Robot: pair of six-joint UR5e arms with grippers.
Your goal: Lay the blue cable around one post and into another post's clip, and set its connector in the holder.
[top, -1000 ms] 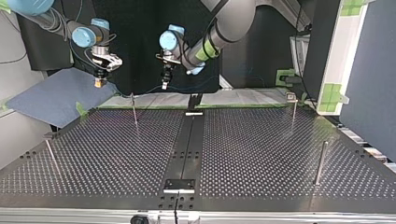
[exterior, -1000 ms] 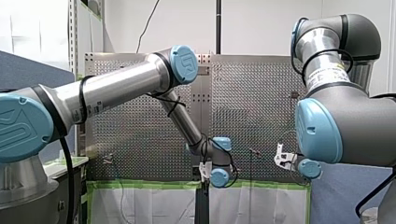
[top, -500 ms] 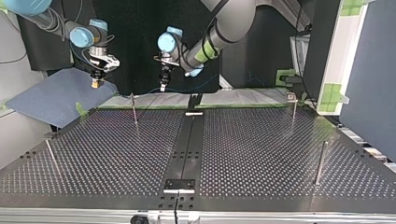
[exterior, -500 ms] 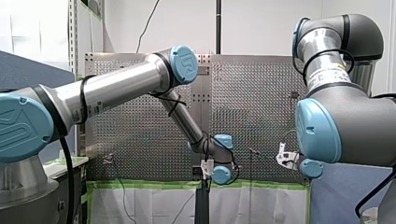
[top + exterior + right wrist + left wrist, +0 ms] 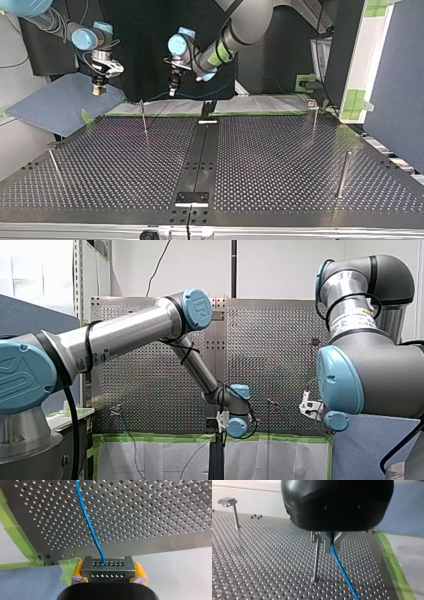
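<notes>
Drift toward the top view's left is what has just changed. Over the last second both arms have slid that way, my right gripper (image 5: 98,90) the further, so it now hangs over the blue mat (image 5: 52,107) off the worktop's (image 5: 280,165) far corner. My left gripper (image 5: 333,544) has followed by less, and the gap between the two looks slightly wider than a second ago. I judge this as slack being drawn out of the blue cable (image 5: 87,521) before it is routed, not as any laying yet. The right wrist view shows the connector (image 5: 108,567) pinched between the yellow pads (image 5: 140,570), with the cable leaving its face and running out above the perforated plate. In the left wrist view the metal fingers are pressed together on the cable, which trails down from them toward the worktop. A slim post (image 5: 316,557) stands just beside those fingers, apart from the cable (its head is half hidden by the gripper, so I cannot tell whether it carries the clip). A flat-headed post (image 5: 230,503) stands well apart near the far edge and may be the holder. The cable is still carried in the air: round no post, in no clip, and the connector not yet set down.
</notes>
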